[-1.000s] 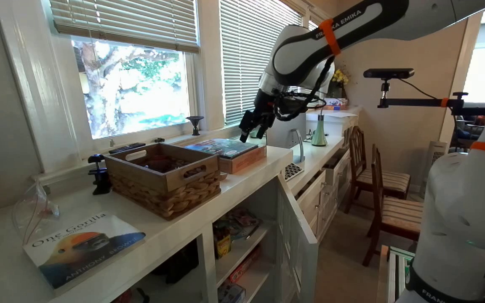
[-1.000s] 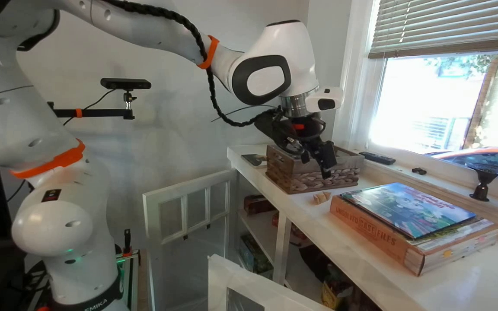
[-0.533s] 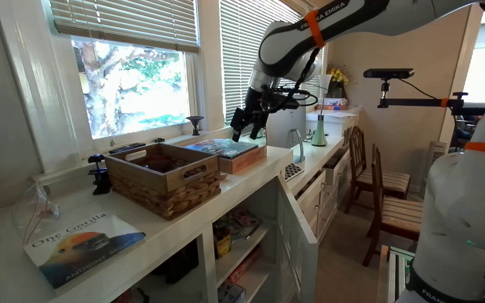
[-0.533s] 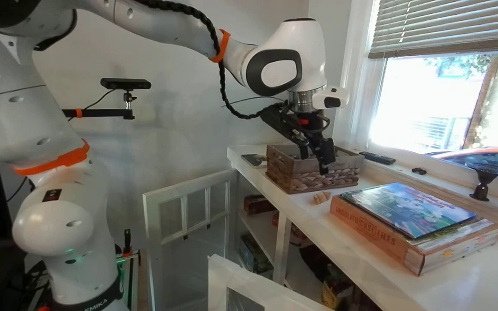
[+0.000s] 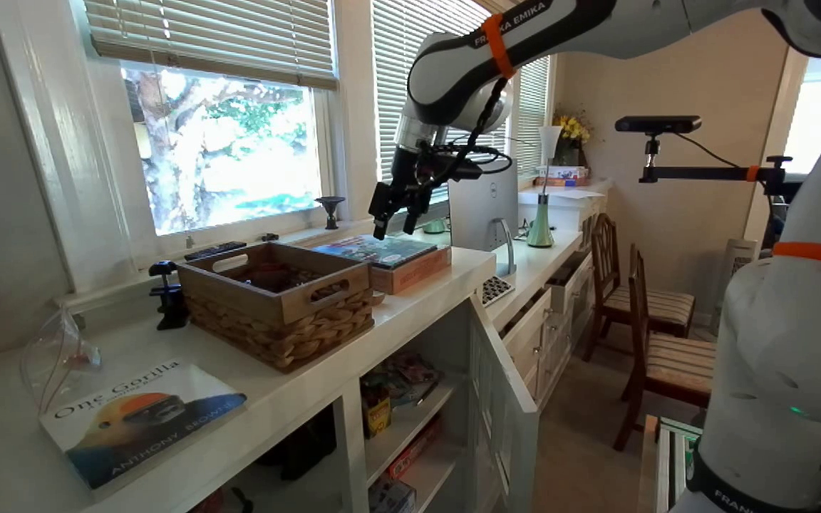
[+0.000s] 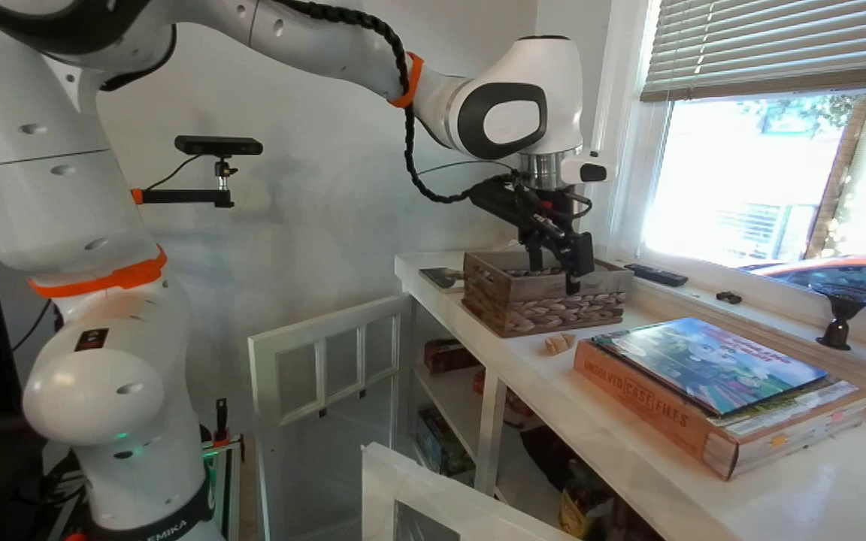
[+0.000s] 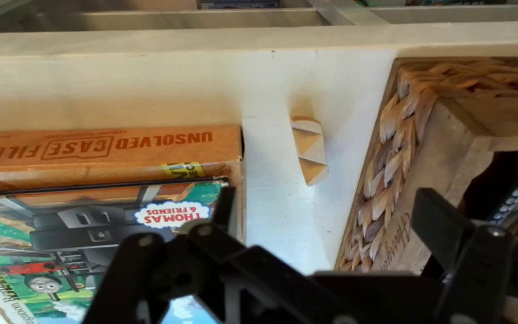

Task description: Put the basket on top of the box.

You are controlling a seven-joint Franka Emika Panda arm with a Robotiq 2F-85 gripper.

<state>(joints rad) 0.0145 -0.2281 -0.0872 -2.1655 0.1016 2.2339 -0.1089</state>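
The brown woven basket (image 5: 279, 320) rests on the counter, shown in both exterior views and at the right of the wrist view. Beside it lies the box (image 6: 647, 402), low and orange-brown, lettered "Unsolved Case Files". A thin picture book (image 7: 106, 252) covers much of its top. My gripper (image 7: 326, 193) hangs in the air over the gap between the two. One finger appears over the box's edge, and its opposite finger appears over the basket's side wall. The jaws stand wide apart with nothing held between them. Small dark contents in the basket (image 6: 553, 308) are only partly visible.
A small pale wooden block (image 7: 310, 150) lies on the counter between box and basket. Near the basket stand a black clamp (image 5: 168, 299), a plastic bag (image 5: 61, 363) and a gorilla book (image 5: 147, 424). A black stand (image 6: 839, 323) is by the window. A cabinet door (image 5: 522, 427) hangs open below.
My gripper has moved over the counter toward the window, staying open. Basket, box and book have not moved.
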